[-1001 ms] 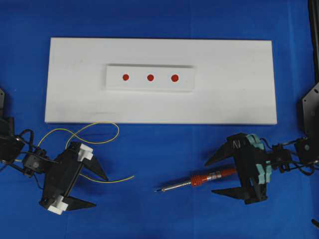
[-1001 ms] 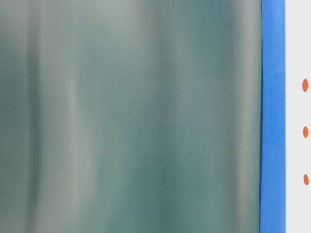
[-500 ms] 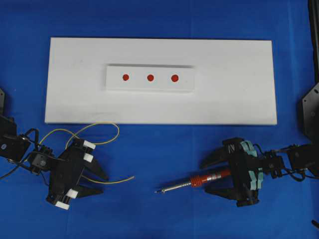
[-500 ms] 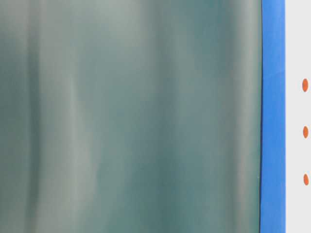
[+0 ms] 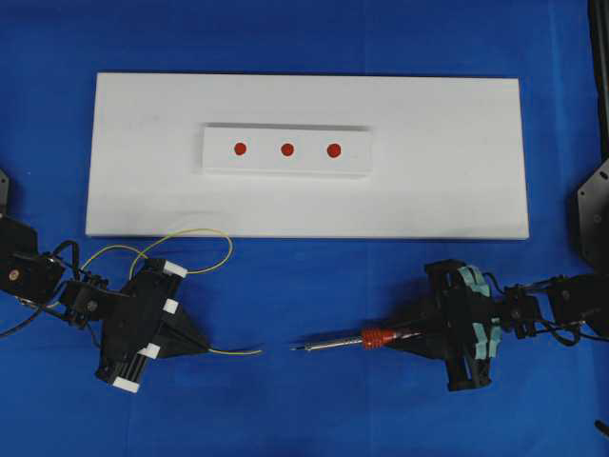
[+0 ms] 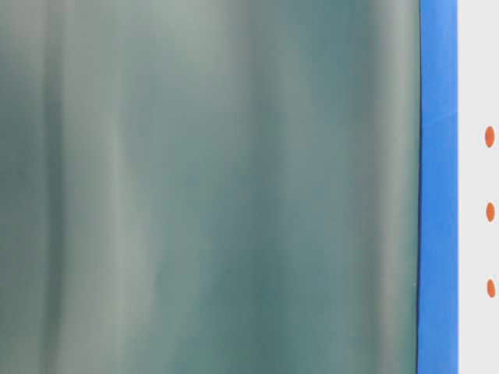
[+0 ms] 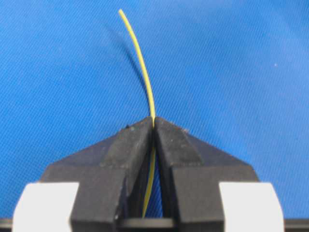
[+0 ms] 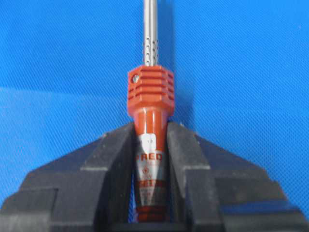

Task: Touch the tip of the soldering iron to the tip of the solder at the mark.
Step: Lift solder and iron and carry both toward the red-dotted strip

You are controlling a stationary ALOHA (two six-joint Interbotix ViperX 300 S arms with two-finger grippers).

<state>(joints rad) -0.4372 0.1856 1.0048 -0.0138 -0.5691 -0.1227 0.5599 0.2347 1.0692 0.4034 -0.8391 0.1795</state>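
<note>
The solder (image 5: 181, 238) is a thin yellow wire looping on the blue cloth at the lower left; its free end (image 5: 255, 351) points right. My left gripper (image 5: 202, 347) is shut on the solder (image 7: 145, 77), pinching it at the fingertips (image 7: 140, 133). The soldering iron (image 5: 338, 343) lies lower right, silver shaft and dark tip pointing left, red ribbed collar (image 8: 150, 89) just ahead of my right gripper (image 5: 409, 333), which is shut on its handle (image 8: 151, 164). Three red marks (image 5: 286, 149) sit on a small white block. The two tips lie apart.
The small block (image 5: 214, 162) rests on a large white board (image 5: 447, 162) across the back of the blue cloth. The table-level view is mostly filled by a blurred grey-green surface (image 6: 210, 187), with the marks (image 6: 490, 212) at its right edge.
Both grippers went from wide open to shut: the left on the solder wire, the right on the soldering iron's handle. The iron shifted slightly straighter.
</note>
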